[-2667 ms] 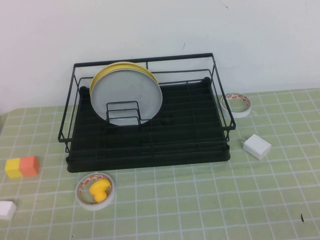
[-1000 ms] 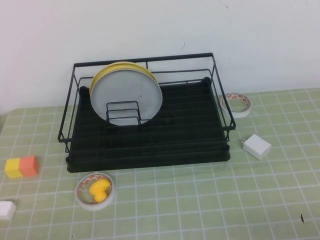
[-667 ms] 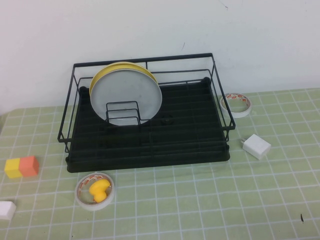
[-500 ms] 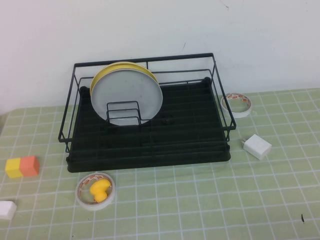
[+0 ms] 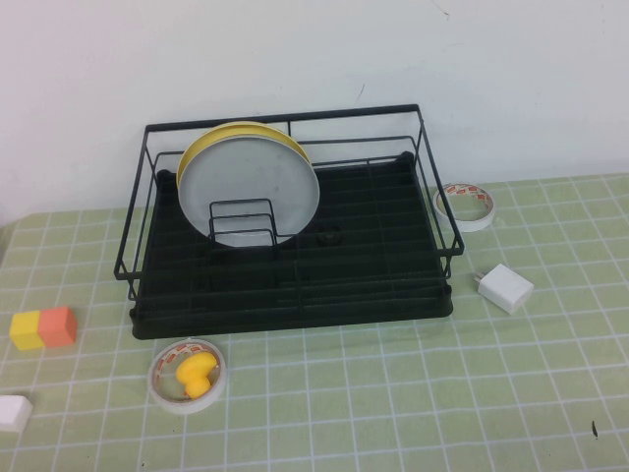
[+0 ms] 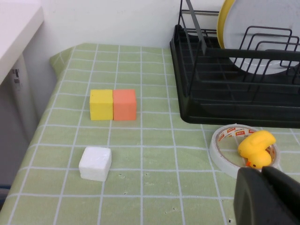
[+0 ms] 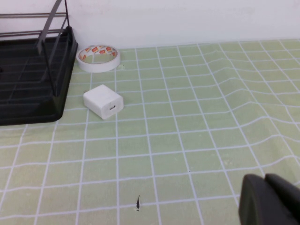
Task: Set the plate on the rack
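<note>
The light-grey plate (image 5: 248,192) stands upright in the black wire rack (image 5: 393,280), leaning on the small wire dividers (image 5: 242,222), with the yellow plate (image 5: 241,130) right behind it. It also shows in the left wrist view (image 6: 262,23). Neither arm shows in the high view. My left gripper (image 6: 261,174) is shut and empty, above the cloth beside the tape ring with the duck. My right gripper (image 7: 265,180) is shut and empty, above the cloth to the right of the rack (image 7: 28,89).
A tape ring (image 5: 187,375) with a yellow duck (image 5: 194,375) lies in front of the rack. Yellow and orange blocks (image 5: 42,327) and a white block (image 5: 14,412) sit at the left. A white charger (image 5: 503,287) and another tape roll (image 5: 465,205) lie to the right.
</note>
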Controlling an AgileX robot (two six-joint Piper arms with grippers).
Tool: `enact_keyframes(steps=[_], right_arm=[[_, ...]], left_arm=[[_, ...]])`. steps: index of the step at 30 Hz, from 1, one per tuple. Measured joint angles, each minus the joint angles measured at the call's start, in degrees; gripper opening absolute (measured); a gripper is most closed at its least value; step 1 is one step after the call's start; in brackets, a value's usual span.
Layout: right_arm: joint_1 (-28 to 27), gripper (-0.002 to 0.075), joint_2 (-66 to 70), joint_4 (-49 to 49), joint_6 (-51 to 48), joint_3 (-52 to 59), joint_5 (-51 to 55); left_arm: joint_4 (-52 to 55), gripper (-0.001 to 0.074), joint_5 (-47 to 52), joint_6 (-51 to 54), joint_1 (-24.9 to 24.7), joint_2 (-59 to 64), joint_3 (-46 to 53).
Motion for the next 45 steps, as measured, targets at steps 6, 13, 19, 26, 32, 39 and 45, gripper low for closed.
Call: enact_keyframes(steps=[6,13,19,26,32,39,45], right_arm=[[0.0,-0.0002,0.0,-0.3,0.0,0.0,0.0],[0.0,-0.0002,0.0,-1.5,0.0,0.0,0.0],[0.0,-0.0002,0.0,-1.6,0.0,0.0,0.0],[0.0,-0.0002,0.0,-1.8,0.0,0.0,0.0],[-0.1,-0.0002,0.0,-1.8,0.0,0.0,0.0],[-0.1,-0.0002,0.0,-1.9,0.0,0.0,0.0],[-0.1,-0.0002,0.0,-1.9,0.0,0.0,0.0]], left_arm=[[0.0,-0.0002,0.0,0.0,0.0,0.0,0.0],[0.0,-0.0002,0.0,0.0,0.0,0.0,0.0],[0.0,-0.0002,0.0,0.0,0.0,0.0,0.0],[0.0,-0.0002,0.0,0.0,0.3,0.0,0.0],[0.0,-0.0002,0.0,0.0,1.0,-0.1,0.0],[0.0,-0.0002,0.0,0.0,1.0,-0.1,0.0],[0.0,-0.0002,0.0,0.0,1.0,-0.1,0.0]])
